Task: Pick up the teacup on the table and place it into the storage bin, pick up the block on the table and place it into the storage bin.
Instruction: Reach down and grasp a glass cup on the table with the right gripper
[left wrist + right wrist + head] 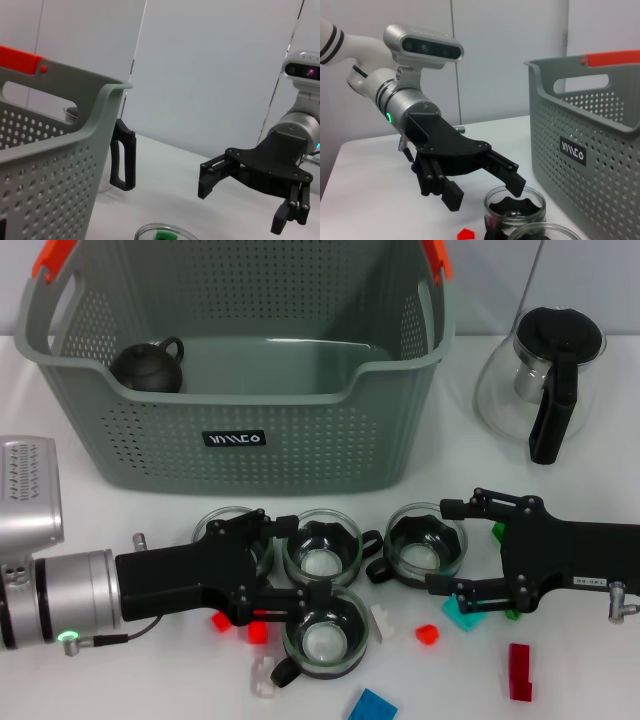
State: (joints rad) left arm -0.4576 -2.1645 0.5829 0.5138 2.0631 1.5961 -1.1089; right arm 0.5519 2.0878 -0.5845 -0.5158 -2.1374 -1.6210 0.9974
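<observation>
The grey-green storage bin [320, 440] stands at the back, with a black teapot [148, 367] inside. Several glass teacups with dark inserts sit in front of it. My left gripper [297, 562] is open, its fingertips by the left side of the middle teacup [320, 550]; another teacup [325, 635] sits just below it. My right gripper [450, 547] is open beside the right teacup [425, 540]. Small blocks lie around: red [427, 634], teal [462, 615], blue [372, 706], dark red [518, 672]. The right wrist view shows the left gripper [485, 192] open over a teacup [515, 207].
A glass jug with a black handle [545, 380] stands right of the bin and shows in the left wrist view [124, 155]. A fourth teacup [225, 525] is partly hidden by my left gripper. White blocks [263, 677] and red blocks [257, 632] lie near the front edge.
</observation>
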